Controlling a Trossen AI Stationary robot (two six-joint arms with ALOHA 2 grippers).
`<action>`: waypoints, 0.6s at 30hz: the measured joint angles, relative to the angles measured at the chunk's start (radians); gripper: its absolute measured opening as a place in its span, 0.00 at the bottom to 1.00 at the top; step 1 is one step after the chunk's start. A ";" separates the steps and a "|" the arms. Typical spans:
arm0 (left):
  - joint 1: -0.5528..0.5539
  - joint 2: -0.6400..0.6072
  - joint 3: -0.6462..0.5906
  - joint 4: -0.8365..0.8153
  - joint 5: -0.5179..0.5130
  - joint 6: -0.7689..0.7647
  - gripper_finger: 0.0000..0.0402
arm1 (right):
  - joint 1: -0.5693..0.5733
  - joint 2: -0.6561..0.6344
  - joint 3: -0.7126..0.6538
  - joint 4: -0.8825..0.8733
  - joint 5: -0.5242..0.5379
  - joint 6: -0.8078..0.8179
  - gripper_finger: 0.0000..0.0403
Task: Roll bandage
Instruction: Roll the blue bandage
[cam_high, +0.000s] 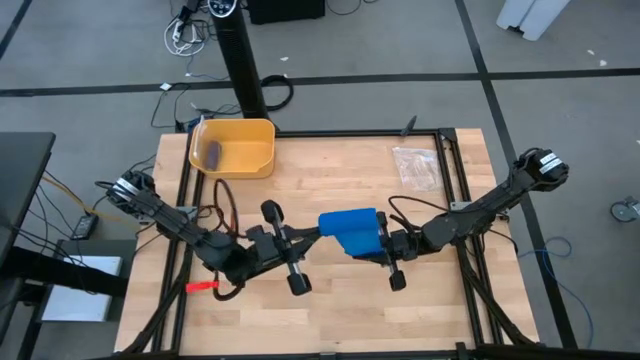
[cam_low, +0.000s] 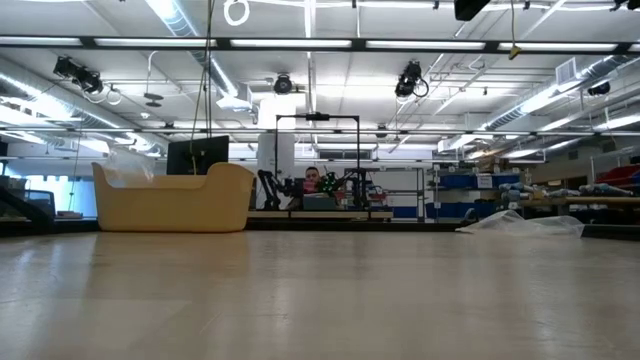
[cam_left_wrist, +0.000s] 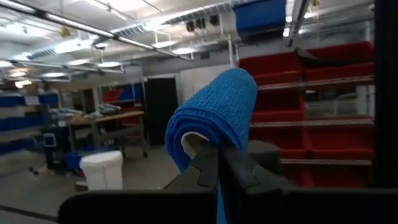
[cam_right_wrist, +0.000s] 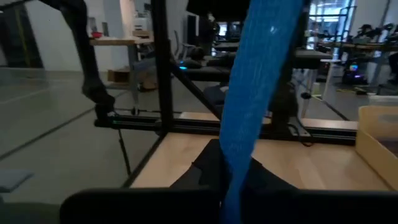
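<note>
Right gripper clenched on the blue bandage, held above table centre. Left gripper pinches its rolled end. No legible writing or labels visible.

We see both arms reaching high above the table's middle, the left gripper clamped shut on one end of the bandage and the right gripper pinched shut on its other end.
</note>
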 joint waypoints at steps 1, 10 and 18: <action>0.000 0.000 0.000 0.019 -0.004 0.024 0.01 | 0.006 0.000 0.000 0.001 0.000 0.004 0.01; 0.038 0.010 -0.003 0.095 -0.083 0.200 0.01 | 0.067 0.000 0.000 0.024 0.001 0.054 0.00; 0.102 0.009 -0.126 0.093 -0.147 0.229 0.01 | 0.102 -0.001 0.000 0.119 0.000 0.067 0.00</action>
